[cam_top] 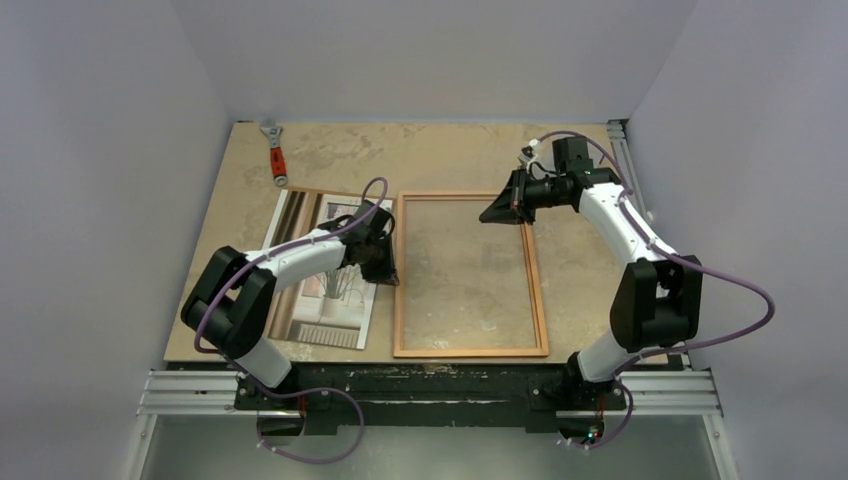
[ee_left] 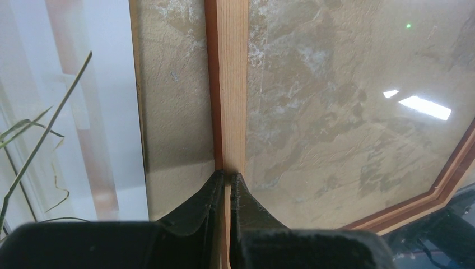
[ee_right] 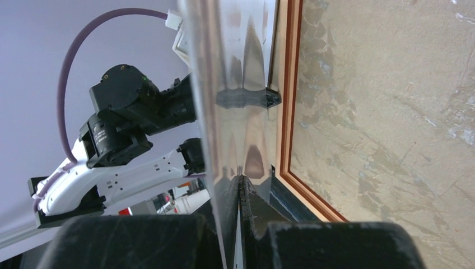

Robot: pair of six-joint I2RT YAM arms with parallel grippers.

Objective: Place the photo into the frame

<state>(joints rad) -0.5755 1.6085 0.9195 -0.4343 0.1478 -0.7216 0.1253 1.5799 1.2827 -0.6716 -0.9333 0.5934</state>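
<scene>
Now, with right gripper point(ee_right: 240, 180) clamped on a clear pane point(ee_right: 235, 56), holds it edge-on over the frame point(cam_top: 537, 290), at its upper right. Rests left gripper point(ee_left: 226, 176), fingers pinched together, on the frame's left rail; gripping or only touching, cannot tell. Shows photo point(cam_top: 300, 225) lying face up on table point(cam_top: 450, 155), left of centre, just beside frame.

frame point(ee_left: 232, 84): bare wood, visible grain, matt. clear pane point(ee_right: 246, 84): glossy, mirror-like reflections. table point(ee_right: 392, 112): mottled beige, rough stone look.
</scene>
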